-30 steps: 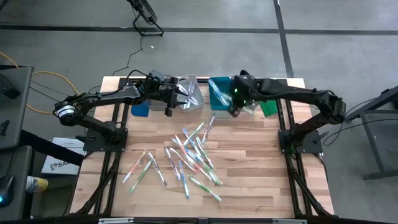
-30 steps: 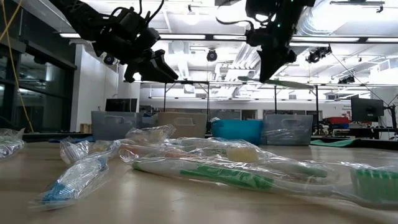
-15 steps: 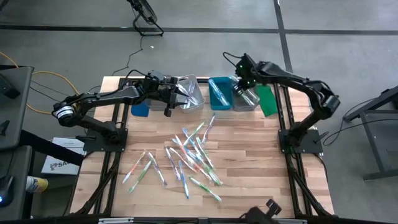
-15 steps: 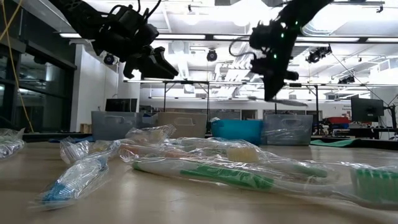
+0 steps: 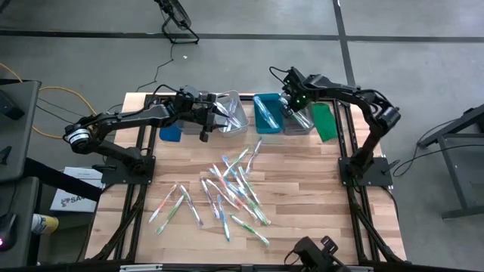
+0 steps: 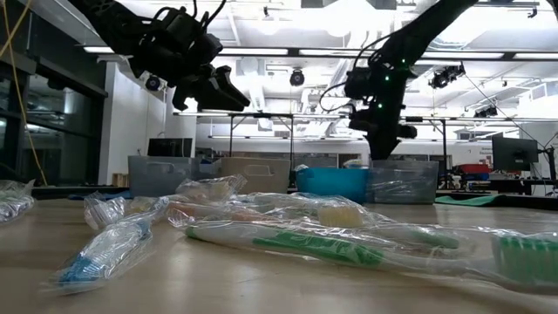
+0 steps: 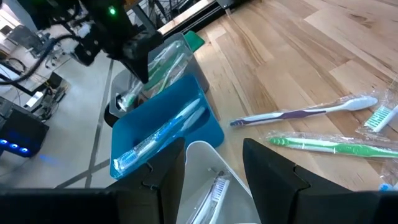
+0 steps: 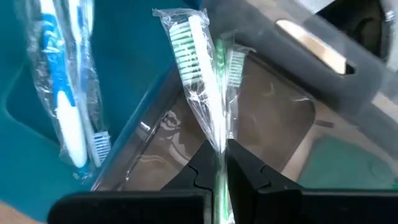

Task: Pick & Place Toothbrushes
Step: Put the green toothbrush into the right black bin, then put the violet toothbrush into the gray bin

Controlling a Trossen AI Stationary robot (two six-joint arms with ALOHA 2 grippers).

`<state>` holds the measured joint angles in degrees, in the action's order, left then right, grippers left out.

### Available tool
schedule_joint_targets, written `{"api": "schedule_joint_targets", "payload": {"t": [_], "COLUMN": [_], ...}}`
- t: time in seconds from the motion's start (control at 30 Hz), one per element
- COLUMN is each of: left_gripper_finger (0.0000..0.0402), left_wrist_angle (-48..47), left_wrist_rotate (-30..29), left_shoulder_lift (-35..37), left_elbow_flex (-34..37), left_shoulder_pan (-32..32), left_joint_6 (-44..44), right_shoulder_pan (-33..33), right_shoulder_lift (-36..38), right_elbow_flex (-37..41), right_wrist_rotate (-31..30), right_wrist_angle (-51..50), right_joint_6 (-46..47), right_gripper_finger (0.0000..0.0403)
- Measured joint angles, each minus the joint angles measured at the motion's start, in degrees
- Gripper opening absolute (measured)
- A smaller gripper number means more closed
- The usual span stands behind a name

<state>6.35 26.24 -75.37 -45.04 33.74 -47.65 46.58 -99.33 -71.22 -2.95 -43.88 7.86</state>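
Many wrapped toothbrushes [image 5: 234, 189] lie scattered on the middle of the wooden table. My right gripper [image 5: 292, 101] [image 8: 219, 163] hangs over the grey-clear bin [image 5: 301, 121] at the far right, shut on a wrapped green toothbrush [image 8: 198, 81]. Another green toothbrush [image 8: 235, 62] lies in that bin. The teal bin [image 5: 266, 113] beside it holds blue toothbrushes [image 8: 68, 106]. My left gripper [image 5: 214, 119] [image 7: 214, 165] hovers open over the clear bin [image 5: 236, 113], which holds a toothbrush [image 7: 214, 190]. My right gripper pinches the green toothbrush's wrapped handle [image 8: 217, 148] between its two fingers. The fingers point steeply down and the brush runs on along them. Its bristle head [image 8: 185, 50] sticks out past the fingertips over the grey-clear bin; whether it touches the bin I cannot tell.
A flat blue piece lies at the far left of the row and a green piece [image 5: 324, 121] at the far right. The near edge of the table [image 5: 302, 219] lies clear of the scattered brushes.
My right gripper has swung with the green toothbrush toward the table's far edge and sunk lower, from near the bins' front to over the grey-clear bin, rolling a little. My left gripper has kept still.
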Motion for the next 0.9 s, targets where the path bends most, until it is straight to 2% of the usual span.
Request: {"api": "schedule_joint_targets", "payload": {"t": [0.2,0.37,0.63,0.9], "left_gripper_finger": [0.0157,0.0157,0.0157,0.0157], "left_wrist_angle": [-0.02,-0.06,-0.22,-0.59], "left_wrist_rotate": [-0.02,-0.02,-0.04,-0.07], "left_shoulder_lift": [0.0,0.0,0.0,0.0], "left_elbow_flex": [0.0,0.0,0.0,0.0], "left_shoulder_pan": [0.0,0.0,0.0,-0.01], "left_joint_6": [0.12,0.14,0.15,0.1], "right_shoulder_pan": [1.46,2.54,2.56,2.56], "right_shoulder_lift": [-1.83,-2.1,-2.08,3.06], "right_elbow_flex": [0.0,0.0,0.0,0.0], "right_wrist_rotate": [-0.6,-3.45,-5.32,-1.03], "right_wrist_angle": [0.07,0.56,0.83,-2.95], "right_joint_6": [2.97,4.55,5.83,6.58], "right_gripper_finger": [0.0012,0.002,0.0094,0.0162]}}
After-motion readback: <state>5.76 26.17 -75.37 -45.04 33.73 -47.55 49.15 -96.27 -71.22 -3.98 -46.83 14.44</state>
